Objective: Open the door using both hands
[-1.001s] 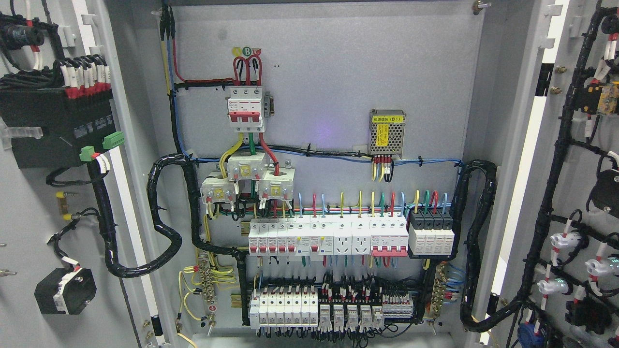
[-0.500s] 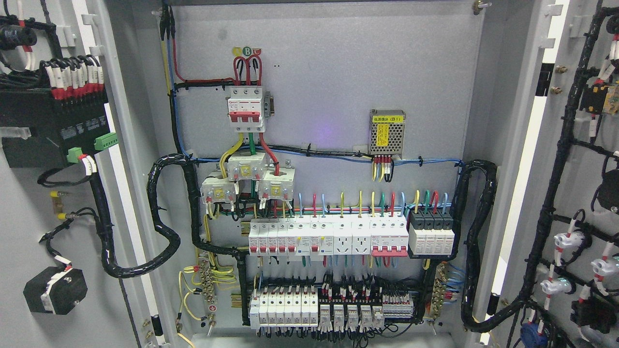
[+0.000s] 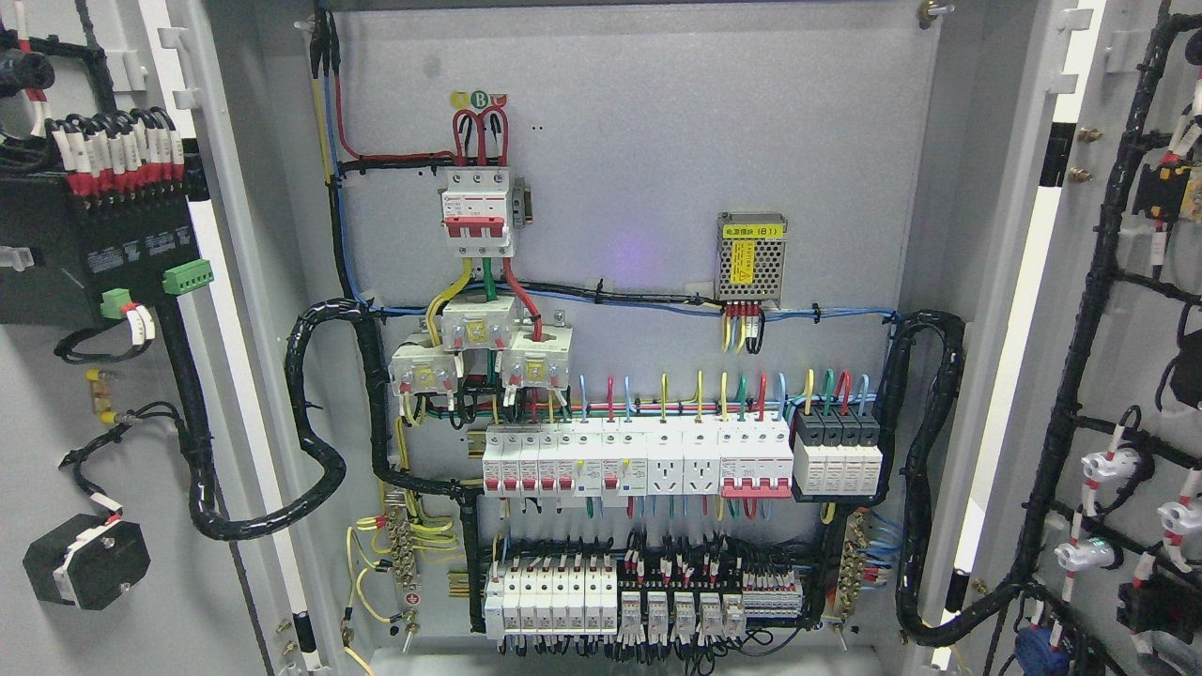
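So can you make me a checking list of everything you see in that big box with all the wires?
Surface: grey back panel, bare at the top.
Job's things: left door and right door both swung open.
Clutter: nothing seen.
Hands: nothing seen.
Cables: black bundle loops from cabinet to left door; another bundle loops at the right.
Surroundings: red-handled breaker, mesh power supply, rows of white breakers.

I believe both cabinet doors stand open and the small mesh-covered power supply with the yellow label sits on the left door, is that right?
Not quite. Both doors, the left door and the right door, do stand open, but the head view shows the mesh-covered power supply mounted on the back panel inside the cabinet, not on the left door.
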Tool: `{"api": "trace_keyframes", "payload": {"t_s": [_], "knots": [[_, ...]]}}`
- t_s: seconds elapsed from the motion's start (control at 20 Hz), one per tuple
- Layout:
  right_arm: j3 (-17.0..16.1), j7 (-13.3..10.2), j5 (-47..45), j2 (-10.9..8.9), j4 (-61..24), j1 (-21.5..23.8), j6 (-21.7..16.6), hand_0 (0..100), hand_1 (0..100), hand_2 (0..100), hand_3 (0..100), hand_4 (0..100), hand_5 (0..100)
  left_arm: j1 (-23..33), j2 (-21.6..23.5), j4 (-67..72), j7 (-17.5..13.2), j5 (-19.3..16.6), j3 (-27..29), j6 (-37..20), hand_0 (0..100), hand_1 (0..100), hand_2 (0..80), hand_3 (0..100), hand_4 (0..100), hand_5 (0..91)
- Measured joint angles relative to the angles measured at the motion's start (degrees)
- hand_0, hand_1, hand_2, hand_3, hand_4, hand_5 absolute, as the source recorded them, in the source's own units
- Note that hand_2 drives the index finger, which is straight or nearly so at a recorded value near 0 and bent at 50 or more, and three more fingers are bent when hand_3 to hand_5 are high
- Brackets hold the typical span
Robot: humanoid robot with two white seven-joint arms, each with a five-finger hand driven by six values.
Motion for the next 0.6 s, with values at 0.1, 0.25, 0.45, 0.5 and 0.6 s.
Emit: {"api": "trace_keyframes", "payload": {"t_s": [0.1, 0.25, 0.45, 0.5, 0.6], "knots": [[-0.3, 0.5, -0.5, -0.29, 0.3, 0.1, 0.0, 0, 0, 0, 0, 0, 0, -0.5, 0.5, 0.5, 0.0, 1.2, 0.7, 0.0, 0, 0, 0.0, 0, 4, 0.0], [-0.7, 1.0, -1.1, -0.65, 0.8, 0.1, 0.0, 0, 0, 0, 0, 0, 0, -1.4, 1.5, 1.3, -0.1, 2.9, 1.6, 0.0, 0, 0, 0.0, 0, 4, 0.0], [-1.1, 1.1, -2.3, -1.40, 1.5, 0.1, 0.0, 0, 0, 0, 0, 0, 0, -2.5, 2.9, 2.6, -0.1, 5.3, 3.0, 0.0, 0, 0, 0.0, 0, 4, 0.0], [-1.2, 1.1, -2.6, -1.63, 1.7, 0.1, 0.0, 0, 0, 0, 0, 0, 0, -2.7, 3.2, 2.9, -0.1, 5.8, 3.3, 0.0, 0, 0, 0.0, 0, 4, 0.0], [-1.3, 1.2, -3.1, -2.06, 2.0, 0.1, 0.0, 0, 0, 0, 0, 0, 0, -3.1, 3.9, 3.7, -0.1, 6.8, 3.8, 0.0, 0, 0, 0.0, 0, 4, 0.0]]}}
